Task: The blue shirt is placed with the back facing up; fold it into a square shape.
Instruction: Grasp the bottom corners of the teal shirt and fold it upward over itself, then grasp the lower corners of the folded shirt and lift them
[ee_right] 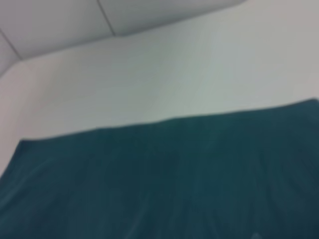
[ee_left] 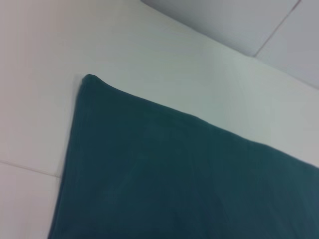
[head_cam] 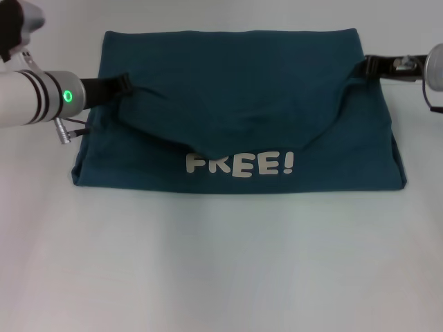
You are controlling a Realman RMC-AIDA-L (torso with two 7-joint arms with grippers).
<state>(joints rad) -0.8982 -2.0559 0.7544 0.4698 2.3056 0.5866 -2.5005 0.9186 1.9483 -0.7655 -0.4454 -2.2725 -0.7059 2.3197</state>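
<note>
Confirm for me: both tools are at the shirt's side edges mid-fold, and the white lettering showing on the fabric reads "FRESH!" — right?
Not quite. The white lettering on the blue shirt reads "FREE!", not "FRESH!"; the head view shows it near the shirt's front edge. The rest holds: the left tool and the right tool are at the shirt's side edges, with a fold of fabric drooping between them.

- The dark teal-blue soft fabric shirt [head_cam: 235,97] is partly lifted off the white table [head_cam: 221,263] by both grippers.
- The left gripper [head_cam: 123,84] sits at the shirt's left edge.
- The right gripper [head_cam: 367,67] sits at the shirt's right edge.
- The pale "FREE!" lettering [head_cam: 239,164] lies near the shirt's front edge.
</note>
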